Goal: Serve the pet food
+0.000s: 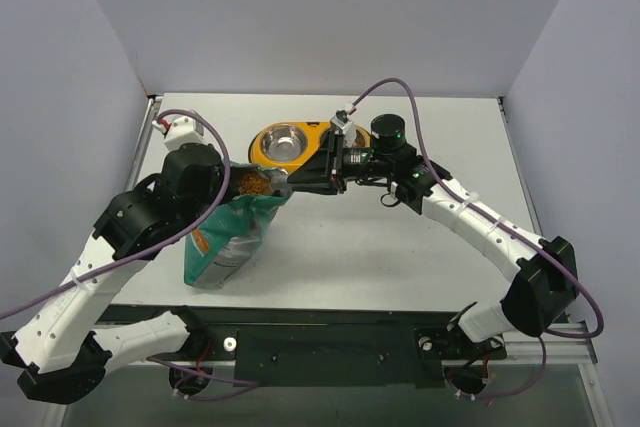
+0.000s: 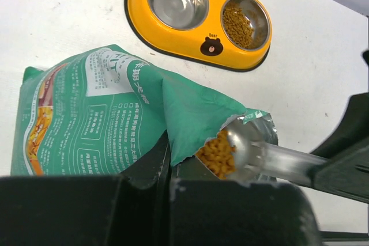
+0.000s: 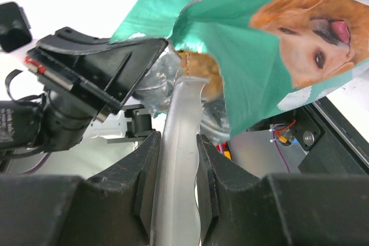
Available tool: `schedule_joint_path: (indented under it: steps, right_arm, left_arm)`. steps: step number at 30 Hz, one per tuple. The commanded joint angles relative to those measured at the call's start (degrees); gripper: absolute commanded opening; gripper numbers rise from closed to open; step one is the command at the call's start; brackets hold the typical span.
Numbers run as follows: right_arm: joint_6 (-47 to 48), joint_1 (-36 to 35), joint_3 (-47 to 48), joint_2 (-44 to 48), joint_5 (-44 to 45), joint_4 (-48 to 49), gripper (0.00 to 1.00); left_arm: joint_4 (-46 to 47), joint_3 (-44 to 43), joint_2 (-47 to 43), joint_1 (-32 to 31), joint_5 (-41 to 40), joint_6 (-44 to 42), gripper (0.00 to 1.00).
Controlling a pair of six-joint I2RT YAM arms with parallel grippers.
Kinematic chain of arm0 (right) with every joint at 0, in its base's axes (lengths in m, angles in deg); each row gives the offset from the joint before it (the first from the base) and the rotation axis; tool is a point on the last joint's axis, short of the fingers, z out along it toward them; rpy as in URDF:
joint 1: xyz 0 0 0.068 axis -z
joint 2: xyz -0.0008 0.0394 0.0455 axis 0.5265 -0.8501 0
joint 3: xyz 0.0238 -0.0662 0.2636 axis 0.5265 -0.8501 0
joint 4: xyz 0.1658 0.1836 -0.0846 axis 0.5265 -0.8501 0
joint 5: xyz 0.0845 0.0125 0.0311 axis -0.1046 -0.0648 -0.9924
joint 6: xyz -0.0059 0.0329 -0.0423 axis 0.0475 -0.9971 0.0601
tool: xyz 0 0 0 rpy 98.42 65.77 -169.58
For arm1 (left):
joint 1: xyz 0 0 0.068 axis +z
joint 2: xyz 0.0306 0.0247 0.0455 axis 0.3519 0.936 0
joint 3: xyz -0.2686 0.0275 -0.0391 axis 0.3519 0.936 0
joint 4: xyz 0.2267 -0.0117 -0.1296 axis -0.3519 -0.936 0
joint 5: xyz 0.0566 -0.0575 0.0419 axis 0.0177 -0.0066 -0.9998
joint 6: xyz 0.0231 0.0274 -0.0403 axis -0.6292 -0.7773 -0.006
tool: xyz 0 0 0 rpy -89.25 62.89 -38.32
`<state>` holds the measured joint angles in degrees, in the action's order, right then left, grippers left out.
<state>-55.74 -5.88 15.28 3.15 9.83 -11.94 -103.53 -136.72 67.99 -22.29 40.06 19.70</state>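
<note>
The desk [image 1: 400, 247] carries a teal bag [image 1: 232, 237] lying toward its left side, mouth raised toward the centre; the yellow feeder [image 2: 179, 41] sits near the far edge, about midway along; the left gripper [image 2: 169, 162] is pinched tight on the bag's torn mouth edge; the right gripper [image 3: 177, 139] is clamped on the handle of a clear plastic scoop [image 2: 248, 151], whose bowl sits in the bag's mouth; kibble [image 2: 218, 152] fills the scoop, and more lies in the feeder's right-hand bowl.
</note>
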Motion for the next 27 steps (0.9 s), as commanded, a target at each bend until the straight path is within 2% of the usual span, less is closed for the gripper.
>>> schedule_joint_path:
  steps: [1,7,12,16,17,19,20,22,24,25,26,27]
  right_arm:
    - [-2.11,0.91,0.24,4.31,-1.09,7.88,0.0]
    - [-2.03,1.79,-1.24,7.13,-1.18,6.66,0.0]
    - [-7.56,1.79,-3.8,7.04,-1.53,14.29,0.0]
    - [-8.44,0.83,-4.59,7.49,1.0,15.08,0.0]
    - [-10.36,0.13,-3.29,4.43,1.19,16.83,0.0]
    - [-20.01,-1.11,-3.53,-0.06,1.36,29.81,0.0]
    - [-29.27,-0.42,-4.75,-0.69,2.59,42.48,0.0]
    - [-34.7,1.16,-9.67,0.27,3.65,52.31,0.0]
    - [-27.48,0.92,-11.28,2.64,4.35,43.96,0.0]
    - [-23.95,0.3,-9.79,1.6,3.75,36.0,0.0]
    - [-23.22,-1.18,-6.21,-0.06,2.52,36.01,0.0]
    - [-29.39,-1.02,-6.78,-2.43,1.38,49.06,0.0]
  left_arm:
    - [9.15,-5.09,-3.74,0.0,-3.69,-0.52,0.0]
    - [10.12,-4.74,-4.44,0.0,-3.69,-1.74,0.0]
    - [10.91,-4.82,-4.79,0.09,-3.96,-2.18,0.0]
    - [10.91,-4.91,-5.23,0.0,-4.48,-2.19,0.0]
    - [11.0,-4.83,-5.32,0.09,-4.75,-2.19,0.0]
    - [10.91,-5.26,-5.15,0.0,-5.19,-2.1,0.0]
    - [11.0,-5.53,-5.15,0.0,-5.27,-2.1,0.0]
    - [11.0,-5.97,-5.15,0.09,-5.36,-2.19,0.0]
    - [11.0,-5.79,-5.5,0.09,-5.71,-1.92,0.0]
    - [11.09,-5.71,-5.41,0.09,-5.98,-1.83,0.0]
    - [11.09,-5.88,-5.41,0.09,-6.24,-1.75,0.0]
    - [11.09,-6.14,-5.32,0.0,-6.42,-1.4,0.0]
